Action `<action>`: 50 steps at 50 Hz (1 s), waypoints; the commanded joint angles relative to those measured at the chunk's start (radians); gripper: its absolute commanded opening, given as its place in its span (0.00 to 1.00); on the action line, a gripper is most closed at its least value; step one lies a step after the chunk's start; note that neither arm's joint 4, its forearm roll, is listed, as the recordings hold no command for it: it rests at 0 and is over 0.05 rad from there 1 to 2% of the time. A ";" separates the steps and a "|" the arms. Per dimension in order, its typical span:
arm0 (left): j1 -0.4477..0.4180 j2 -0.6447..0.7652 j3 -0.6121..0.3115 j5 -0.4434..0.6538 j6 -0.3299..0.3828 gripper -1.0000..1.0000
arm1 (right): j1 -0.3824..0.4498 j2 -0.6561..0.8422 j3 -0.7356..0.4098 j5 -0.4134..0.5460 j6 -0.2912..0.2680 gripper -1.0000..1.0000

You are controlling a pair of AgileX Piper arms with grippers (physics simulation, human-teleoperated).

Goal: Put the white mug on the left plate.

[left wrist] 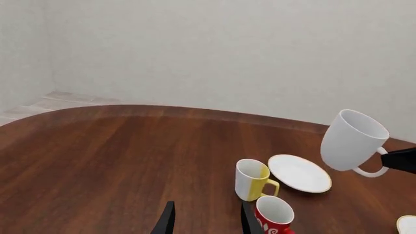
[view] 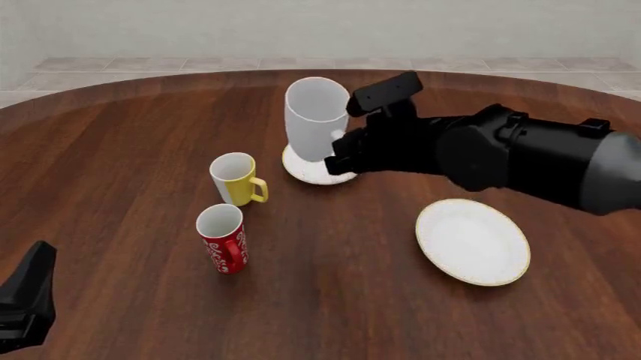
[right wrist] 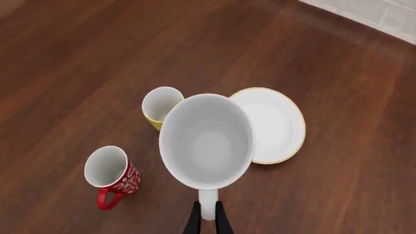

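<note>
The right claw (right wrist: 206, 217) pinches the white mug (view: 315, 120) by its handle, airborne above the left plate (view: 312, 172). The left claw (left wrist: 206, 220) hangs open over the surface (view: 120, 150); the mug seems slightly tilted.

Right fingers (right wrist: 206, 220) pinched; left fingers (left wrist: 205, 220) seemingly apart.

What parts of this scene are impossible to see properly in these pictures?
- Left plate: front view, mostly hidden by the white mug and right arm.
- Right gripper: left wrist view, mostly cut off at the edge.
- Left gripper: front view shows only a corner at the edge.
- Larger plate: cut off in left wrist view.
</note>
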 commanded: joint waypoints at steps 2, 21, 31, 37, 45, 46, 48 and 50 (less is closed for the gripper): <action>0.002 0.000 -0.001 0.002 -0.001 1.00 | -0.014 0.046 -0.099 0.061 -0.007 0.00; 0.002 0.000 -0.003 0.004 0.004 1.00 | -0.031 0.110 -0.208 0.127 0.025 0.00; 0.003 0.000 -0.003 0.004 0.005 1.00 | -0.040 0.152 -0.272 0.161 0.053 0.00; 0.005 0.000 -0.003 0.004 0.005 1.00 | -0.048 0.176 -0.306 0.176 0.076 0.00; 0.007 0.000 -0.002 0.003 0.003 1.00 | -0.072 0.209 -0.342 0.187 0.084 0.00; 0.007 0.000 -0.002 0.003 0.003 1.00 | -0.073 0.212 -0.347 0.189 0.086 0.00; 0.007 0.000 -0.001 0.003 0.003 1.00 | -0.075 0.213 -0.349 0.189 0.081 0.00; 0.008 0.000 -0.001 0.003 0.002 1.00 | -0.078 0.218 -0.354 0.191 0.082 0.00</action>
